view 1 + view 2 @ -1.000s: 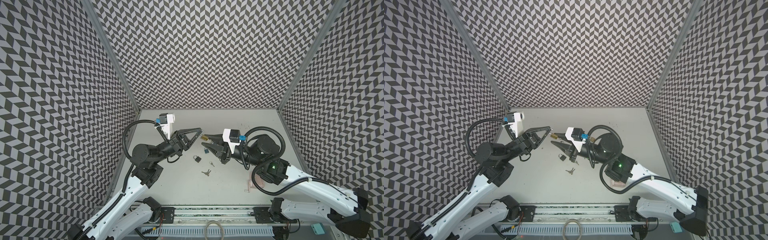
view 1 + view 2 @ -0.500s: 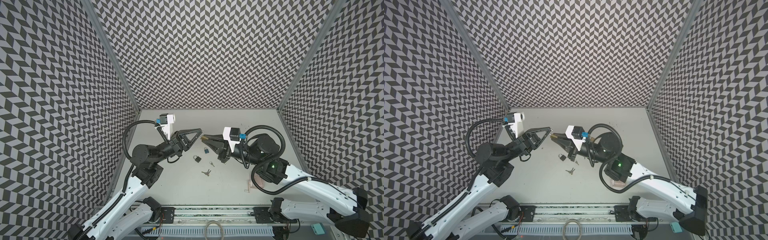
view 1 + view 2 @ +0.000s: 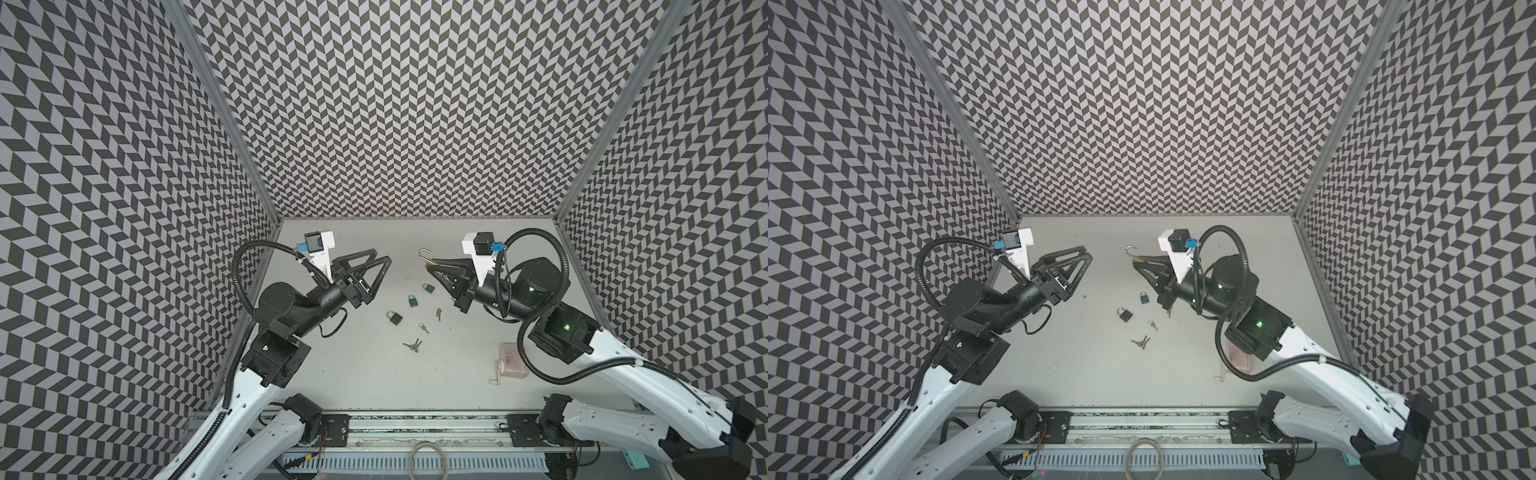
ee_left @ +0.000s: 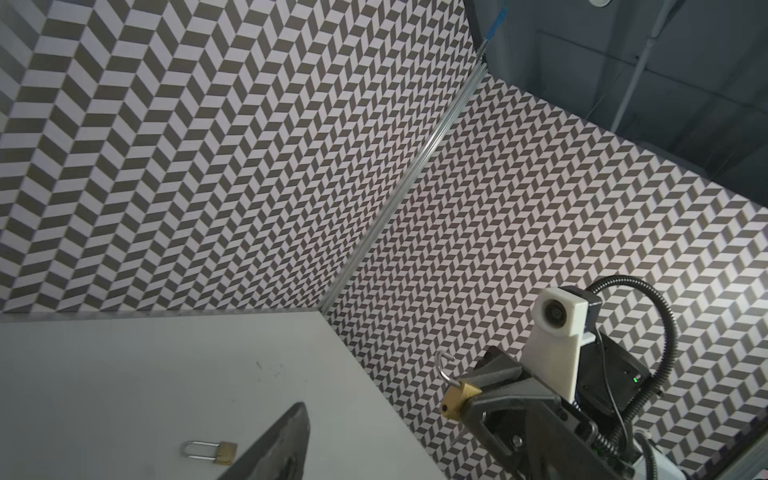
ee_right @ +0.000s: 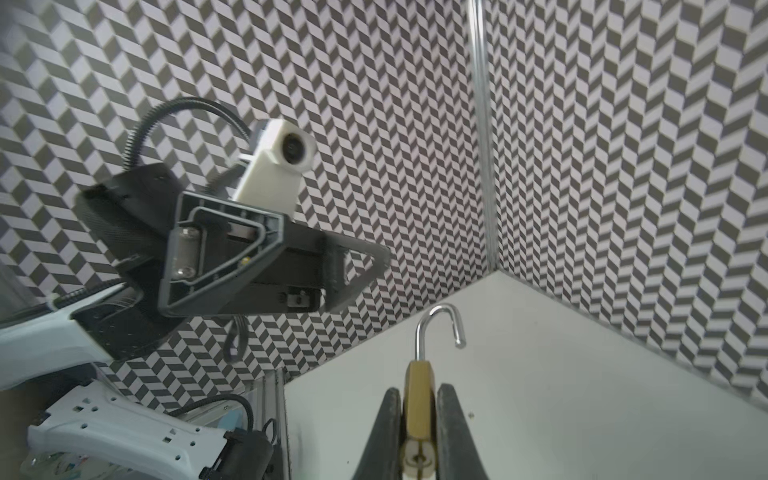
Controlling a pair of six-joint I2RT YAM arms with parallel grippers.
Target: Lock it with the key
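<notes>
Tabletop [image 3: 374, 374] — four padlocks [image 3: 394, 318], three key clusters [image 3: 413, 344]; fifth padlock [image 5: 419, 395] in right fingers [image 5: 452, 419].

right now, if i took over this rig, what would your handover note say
Left pincer: open, empty, above the table.
Right pincer: shut on the brass padlock, lifted, shackle open.
Keys lie loose on the table beside a black padlock and two blue padlocks.
Done: brass padlock picked up.
Left: fetch a key, insert it, lock the shackle shut.
</notes>
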